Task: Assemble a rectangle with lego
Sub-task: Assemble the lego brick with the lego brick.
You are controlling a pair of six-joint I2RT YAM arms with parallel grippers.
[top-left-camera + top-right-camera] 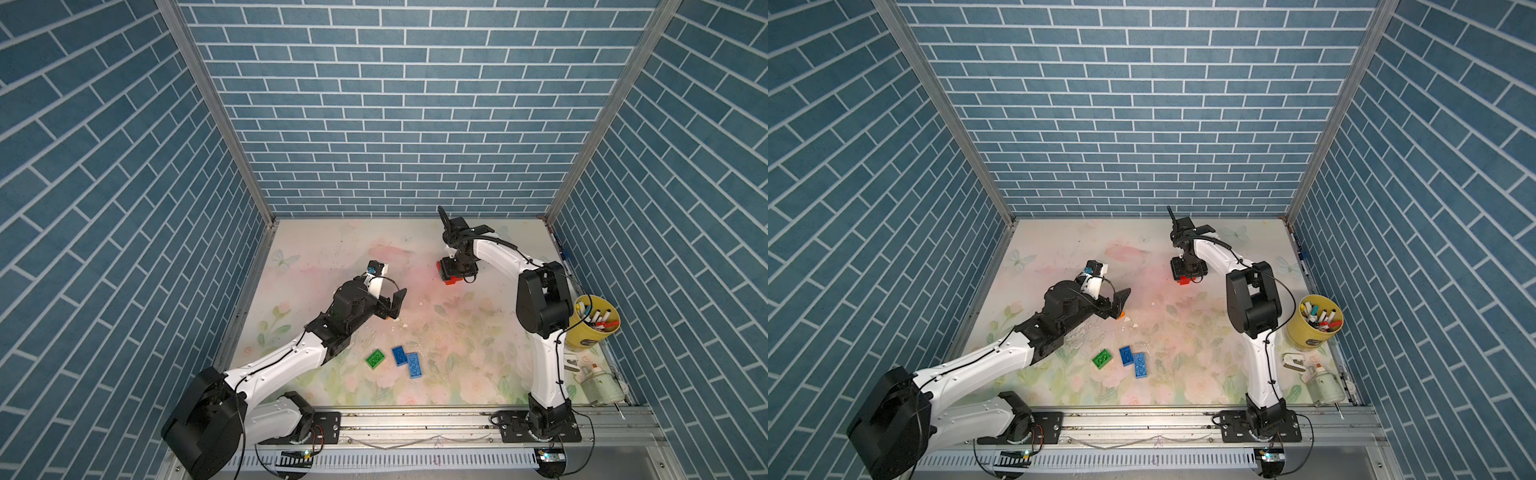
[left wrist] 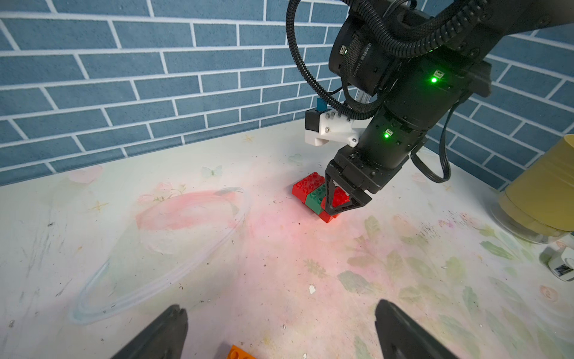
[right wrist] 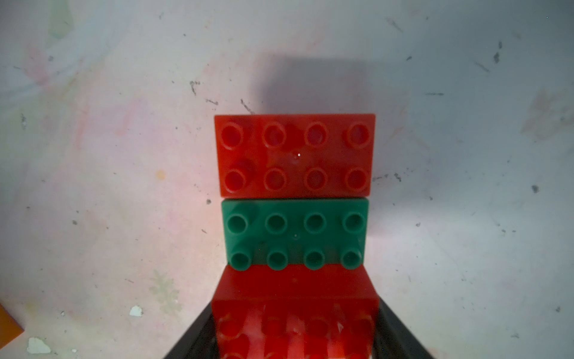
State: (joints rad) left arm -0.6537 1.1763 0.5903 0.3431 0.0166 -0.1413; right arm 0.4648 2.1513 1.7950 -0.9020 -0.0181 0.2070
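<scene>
In both top views, the left gripper hangs well above the middle-left of the flowered worktop. Its fingers are spread wide and hold nothing, and an orange brick peeks out just beside their tips. Farther back and to the right, the right gripper points straight down on a short brick row, with red showing at its edges. Nearer the front rail, a loose green brick lies flat just beside two blue bricks that sit close against each other, all three well apart from both grippers. A yellow cup of marker pens stands at the right edge. The left wrist view shows the two left fingers far apart, with bare worktop between them and the orange brick at the frame's lower edge. Beyond them, the right gripper stands over the row, where a far red brick touches a middle green brick and a near red brick sits inside the dark fingers. The right wrist view looks straight down on the row: far red brick, middle green brick and near red brick are lined up long side to long side, studs up. The right fingers are clamped on the near red brick's two short ends. That brick hides the green brick's near edge; whether it rests on the worktop cannot be told.
</scene>
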